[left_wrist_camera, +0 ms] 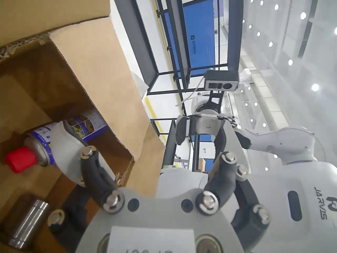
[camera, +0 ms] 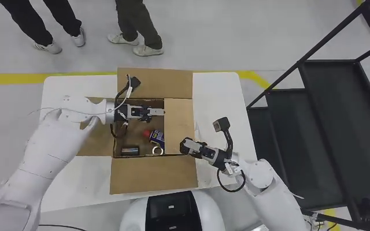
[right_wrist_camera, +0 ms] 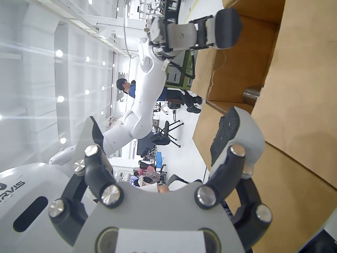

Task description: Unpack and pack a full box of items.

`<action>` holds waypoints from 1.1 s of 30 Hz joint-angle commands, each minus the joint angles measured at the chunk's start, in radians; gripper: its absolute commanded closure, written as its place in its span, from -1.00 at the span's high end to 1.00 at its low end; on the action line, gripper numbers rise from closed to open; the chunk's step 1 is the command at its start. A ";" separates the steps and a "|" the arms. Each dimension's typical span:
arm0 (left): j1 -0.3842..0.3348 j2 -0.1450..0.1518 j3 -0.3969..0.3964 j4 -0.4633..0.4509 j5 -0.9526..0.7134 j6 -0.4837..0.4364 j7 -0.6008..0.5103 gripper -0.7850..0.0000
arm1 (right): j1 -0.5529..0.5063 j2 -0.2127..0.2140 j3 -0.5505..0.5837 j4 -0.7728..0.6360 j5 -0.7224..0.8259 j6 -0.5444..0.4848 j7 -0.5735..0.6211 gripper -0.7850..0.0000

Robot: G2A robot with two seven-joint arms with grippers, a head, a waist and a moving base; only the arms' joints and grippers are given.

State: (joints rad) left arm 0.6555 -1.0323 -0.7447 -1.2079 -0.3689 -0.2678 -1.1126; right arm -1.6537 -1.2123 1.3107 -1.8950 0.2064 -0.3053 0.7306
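An open cardboard box [camera: 153, 173] stands mid-table with its right flap folded in over part of the opening and the others spread. On its floor lie a spray can [camera: 156, 136] with a red cap, a metal cylinder [camera: 130, 150] and a small pale ring [camera: 157, 151]. My left gripper [camera: 151, 111] is held open over the box, above the can. In the left wrist view, one finger of this gripper [left_wrist_camera: 150, 143] crosses in front of the spray can [left_wrist_camera: 42, 146], and the cylinder [left_wrist_camera: 23, 222] lies nearer. My right gripper [camera: 186, 146] is open and empty at the box's right flap [right_wrist_camera: 302, 80]; from there the cylinder [right_wrist_camera: 251, 94] peeks out.
The white table [camera: 63, 92] has bare room to the left and right of the box. A black metal stair frame [camera: 312, 104] stands close to the table's right side. The box's right flap lies between my right gripper and the items.
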 commanded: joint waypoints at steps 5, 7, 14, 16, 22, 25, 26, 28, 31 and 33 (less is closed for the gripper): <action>-0.075 -0.078 0.120 0.151 0.026 -0.090 0.013 1.00 | -0.008 0.006 -0.001 -0.002 0.007 -0.006 0.026 1.00; -0.092 -0.102 0.145 0.193 0.016 -0.119 0.015 1.00 | -0.007 0.008 -0.007 -0.008 0.003 -0.002 0.035 1.00; -0.145 -0.171 0.178 0.281 -0.085 -0.191 0.000 1.00 | 0.001 0.012 -0.032 -0.028 -0.012 0.010 0.055 1.00; -0.155 -0.182 0.175 0.283 -0.117 -0.223 -0.027 1.00 | 0.004 0.013 -0.039 -0.032 -0.018 0.013 0.058 1.00; -0.165 -0.198 0.160 0.271 -0.177 -0.309 -0.122 1.00 | 0.001 0.018 -0.057 -0.055 -0.021 0.008 0.079 1.00; -0.168 -0.207 0.160 0.237 -0.203 -0.298 -0.141 1.00 | -0.005 0.021 -0.065 -0.076 -0.019 -0.001 0.101 1.00; -0.167 -0.211 0.162 0.225 -0.217 -0.291 -0.149 1.00 | -0.008 0.023 -0.068 -0.084 -0.018 -0.004 0.109 1.00; -0.170 -0.220 0.168 0.210 -0.235 -0.277 -0.162 1.00 | -0.014 0.026 -0.071 -0.099 -0.027 -0.004 0.123 1.00; -0.175 -0.239 0.185 0.204 -0.248 -0.268 -0.171 1.00 | -0.025 0.031 -0.058 -0.118 -0.079 0.030 0.101 1.00; -0.181 -0.253 0.198 0.205 -0.272 -0.253 -0.186 1.00 | -0.044 0.033 -0.043 -0.130 -0.109 0.054 0.059 1.00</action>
State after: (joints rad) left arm 0.4788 -1.2768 -0.5541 -1.0056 -0.6252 -0.5308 -1.2895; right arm -1.6860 -1.1805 1.2580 -2.0184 0.1150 -0.2651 0.8162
